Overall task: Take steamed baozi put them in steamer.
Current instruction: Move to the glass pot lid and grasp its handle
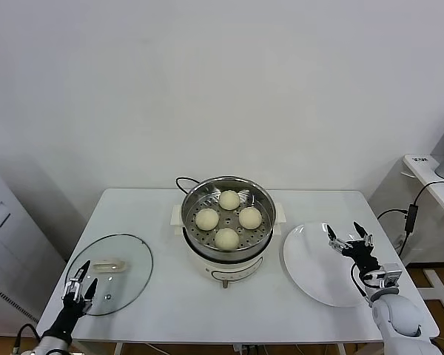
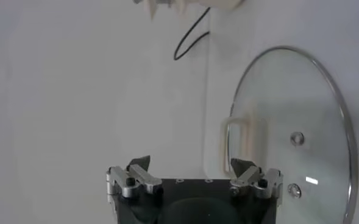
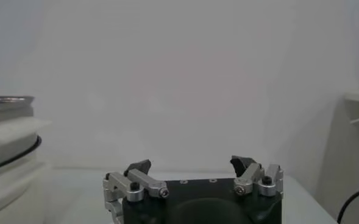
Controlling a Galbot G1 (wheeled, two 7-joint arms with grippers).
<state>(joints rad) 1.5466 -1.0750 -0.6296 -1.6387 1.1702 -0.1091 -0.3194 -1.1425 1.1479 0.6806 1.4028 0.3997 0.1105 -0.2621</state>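
Observation:
Four cream-white baozi lie on the perforated tray inside the steel steamer [image 1: 195, 197]: one at the back [image 1: 229, 200], one on the left [image 1: 206, 219], one on the right [image 1: 250, 217], one at the front [image 1: 226, 238]. My left gripper [image 1: 81, 282] is open and empty over the near edge of the glass lid [image 1: 132, 255], at the table's front left. My right gripper [image 1: 349, 240] is open and empty over the right part of the white plate [image 1: 311, 259]. In the wrist views the left gripper [image 2: 191, 165] and the right gripper [image 3: 191, 164] both stand wide open with nothing between the fingers.
The glass lid [image 2: 313, 103] with its cream handle [image 2: 240, 143] lies flat on the white table [image 1: 163, 296]. The steamer's black cord [image 1: 182, 183] runs behind it. The steamer's side [image 3: 8, 152] shows in the right wrist view. A white side table [image 1: 433, 181] stands at the right.

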